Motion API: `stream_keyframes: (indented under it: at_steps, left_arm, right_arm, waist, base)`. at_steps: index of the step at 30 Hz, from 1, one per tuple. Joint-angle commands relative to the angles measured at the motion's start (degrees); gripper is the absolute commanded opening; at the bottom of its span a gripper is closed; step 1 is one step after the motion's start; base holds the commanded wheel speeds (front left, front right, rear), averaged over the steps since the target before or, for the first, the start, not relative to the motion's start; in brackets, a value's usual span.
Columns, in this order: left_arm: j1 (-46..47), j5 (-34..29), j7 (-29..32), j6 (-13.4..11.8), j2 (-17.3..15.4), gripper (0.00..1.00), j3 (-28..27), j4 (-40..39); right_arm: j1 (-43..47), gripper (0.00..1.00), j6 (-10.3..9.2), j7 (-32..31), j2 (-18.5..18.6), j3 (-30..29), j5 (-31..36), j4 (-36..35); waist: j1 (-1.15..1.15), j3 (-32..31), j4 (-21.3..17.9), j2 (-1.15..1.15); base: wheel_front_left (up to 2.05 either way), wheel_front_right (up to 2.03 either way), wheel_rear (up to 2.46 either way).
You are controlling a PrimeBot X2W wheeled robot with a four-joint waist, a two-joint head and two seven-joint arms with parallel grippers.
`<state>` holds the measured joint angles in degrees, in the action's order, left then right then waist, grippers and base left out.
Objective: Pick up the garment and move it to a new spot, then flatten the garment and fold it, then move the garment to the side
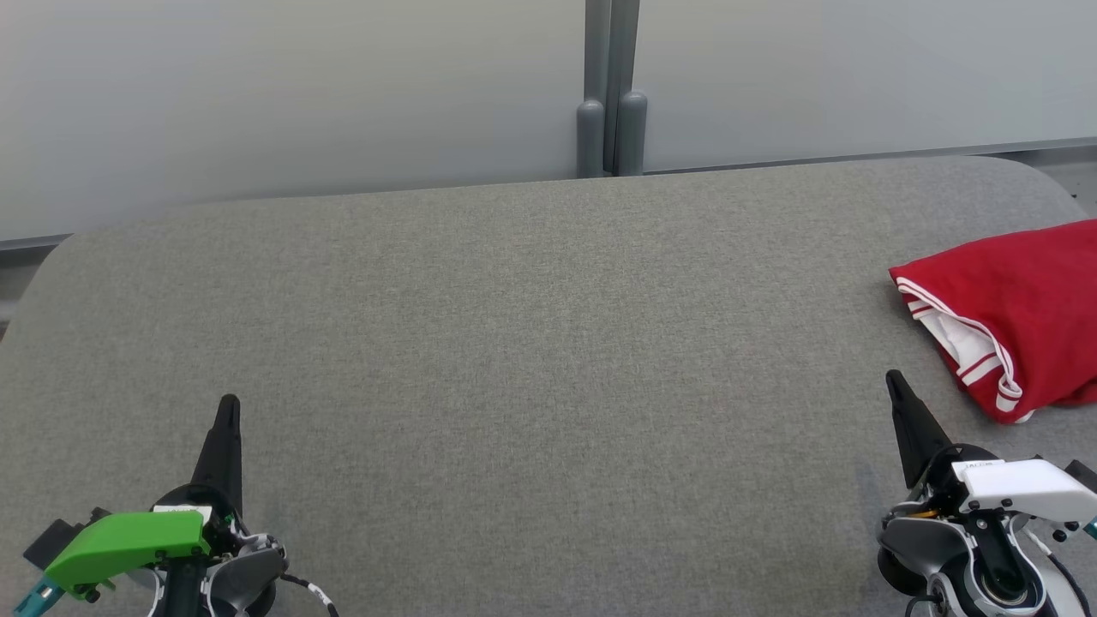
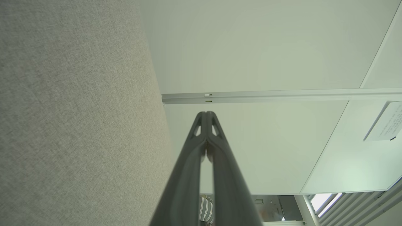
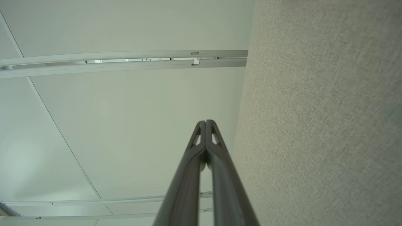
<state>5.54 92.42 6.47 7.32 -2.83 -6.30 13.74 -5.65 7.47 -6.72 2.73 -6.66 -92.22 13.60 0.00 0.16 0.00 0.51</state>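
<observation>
The garment [image 1: 1016, 308] is red with white striped trim and lies folded in a compact bundle at the far right of the grey fabric table [image 1: 531, 360], partly cut off by the picture's edge. My right gripper [image 1: 894, 380] rests low at the right, shut and holding nothing, its tip a short way left of and nearer than the garment. At the lower left my left gripper [image 1: 229, 403] is shut and holds nothing. In the left wrist view the left gripper [image 2: 206, 113] has its tips pressed together; in the right wrist view the right gripper [image 3: 206, 121] looks the same.
Pale partition panels with a grey post [image 1: 610, 103] stand behind the table's far edge. The table's rounded corners show at far left and far right. Both wrist views look along the grey tabletop [image 2: 75, 110] toward the white panels.
</observation>
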Motion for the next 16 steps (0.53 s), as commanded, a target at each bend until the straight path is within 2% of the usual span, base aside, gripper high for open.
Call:
stream_keyframes:
  at_steps: [1, 16]
  left_arm:
    - [0.8, 0.1, 0.1, 0.3, 0.0, 0.00, -0.1, -0.1]
    - [0.8, 0.1, 0.1, 0.3, 0.0, 0.00, -0.1, -0.1]
  right_arm:
    - [-0.5, 0.00, 0.04, -0.1, 0.3, 0.0, -0.4, 0.1]
    - [-0.5, 0.00, 0.04, -0.1, 0.3, 0.0, -0.4, 0.1]
  waist:
    - [0.00, 0.0, 0.0, -0.51]
    - [0.00, 0.0, 0.0, -0.51]
  base:
    - [0.00, 0.00, 0.00]
    - [0.00, 0.00, 0.00]
